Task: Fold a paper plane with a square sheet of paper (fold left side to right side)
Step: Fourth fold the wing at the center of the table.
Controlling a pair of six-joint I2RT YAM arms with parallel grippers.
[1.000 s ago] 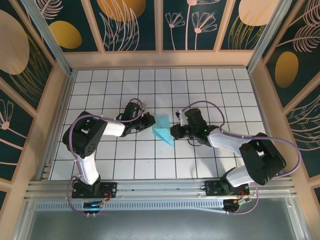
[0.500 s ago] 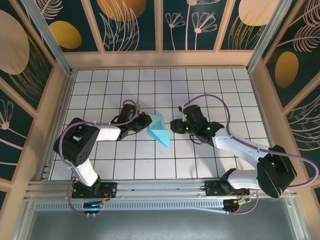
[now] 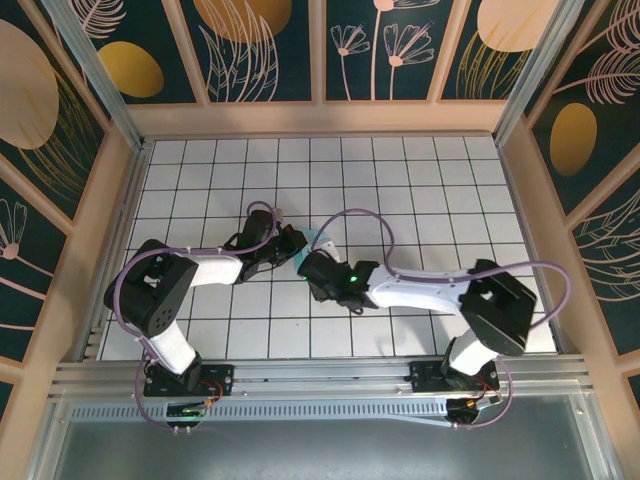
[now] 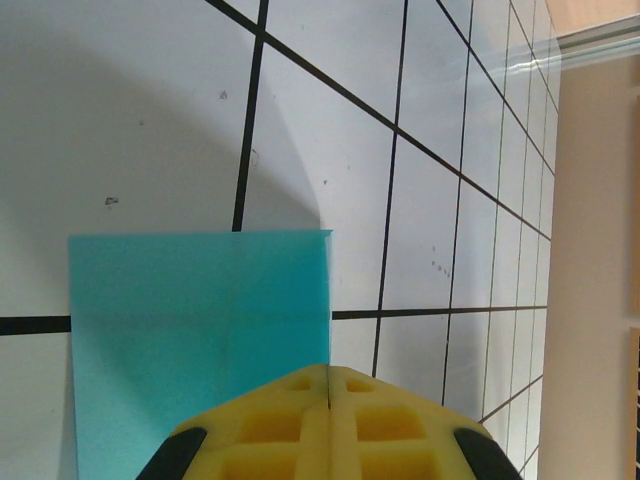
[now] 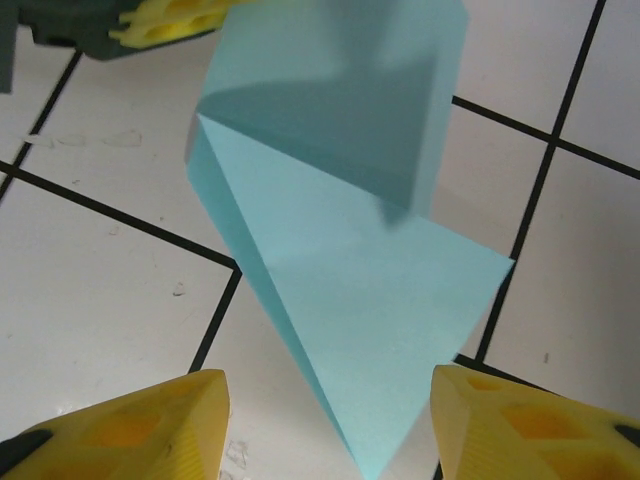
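1. The left pincer [image 4: 330, 395] is pressed together, pinching an edge of the folded turquoise-blue paper sheet [image 5: 340, 290].
2. The right pincer [image 5: 328, 390] is spread wide around the paper's pointed end.
3. The paper sits near the middle of the white squared tabletop [image 3: 450, 180].

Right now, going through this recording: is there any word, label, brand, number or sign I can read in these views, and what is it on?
No readable text in any view.
folded turquoise paper sheet: plain, unmarked.
white table tiles: black grid lines and a few small specks, no lettering.
wall panels: drawn leaves, flowers and orange ovals, no words.
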